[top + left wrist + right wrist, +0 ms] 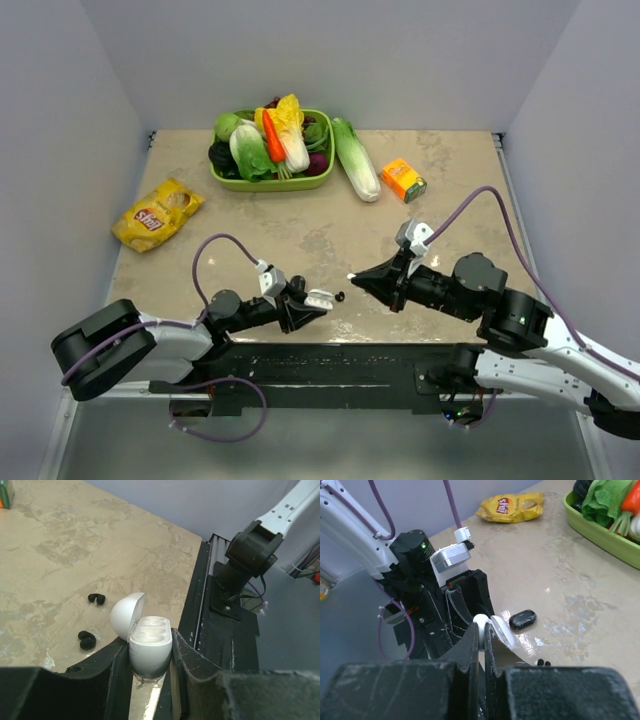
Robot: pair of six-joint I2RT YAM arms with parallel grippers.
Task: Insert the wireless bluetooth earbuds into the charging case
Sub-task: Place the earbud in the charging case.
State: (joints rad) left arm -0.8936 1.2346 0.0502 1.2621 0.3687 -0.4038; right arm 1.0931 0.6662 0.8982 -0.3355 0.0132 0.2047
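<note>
White charging case, lid swung open and both wells showing empty, is clamped between the fingers of the left gripper at the near table edge. The right gripper is pressed together on what appears to be a white earbud, tip aimed leftward. The case lies just beside that tip, to its left and slightly nearer, wells lined up along the left fingers. The right arm is better placed to insert. Two black earbuds lie loose just beyond the case. The second white bud was not located.

The tabletop is beige, marbled and glossy. Farther back are a chips bag, a vegetable basket, a cabbage and an orange carton. Grey walls enclose three sides.
</note>
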